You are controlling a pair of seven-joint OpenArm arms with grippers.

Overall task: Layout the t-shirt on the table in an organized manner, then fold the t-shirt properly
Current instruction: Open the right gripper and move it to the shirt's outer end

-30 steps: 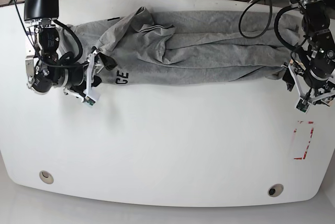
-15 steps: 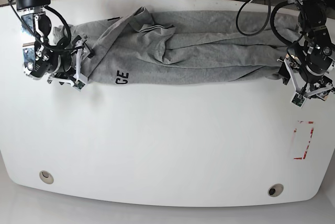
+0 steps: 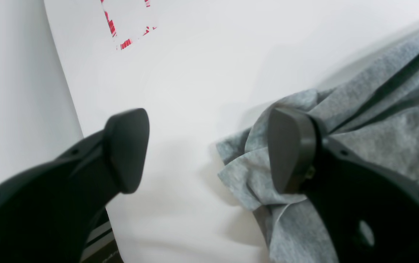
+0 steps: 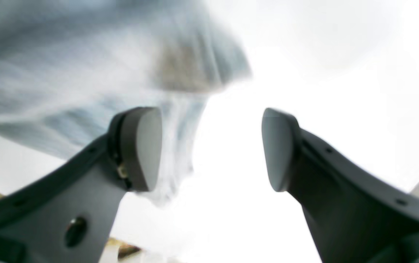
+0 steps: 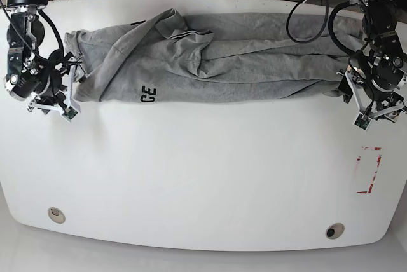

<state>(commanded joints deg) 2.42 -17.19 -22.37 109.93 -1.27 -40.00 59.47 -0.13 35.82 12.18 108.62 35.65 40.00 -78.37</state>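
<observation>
1. Progress: the t-shirt (image 5: 210, 62) lies stretched into a long bunched band across the far part of the table (image 5: 203, 176), heavily creased, with only part of its lettering showing. In my judgement the laying-out is unfinished and no fold is made.
2. Left gripper (image 3: 209, 149): jaws apart, holding nothing; one finger rests over a crumpled corner of cloth, the other over bare tabletop.
3. Right gripper (image 4: 209, 149): jaws apart and empty, the cloth's end just beside one finger; the view is blurred.
4. Edges: both ends of the band sit near the table's side edges, and the red tape mark (image 5: 369, 170) lies near the left gripper.
5. Room: the near part of the table offers wide space to draw the cloth out flat.
</observation>
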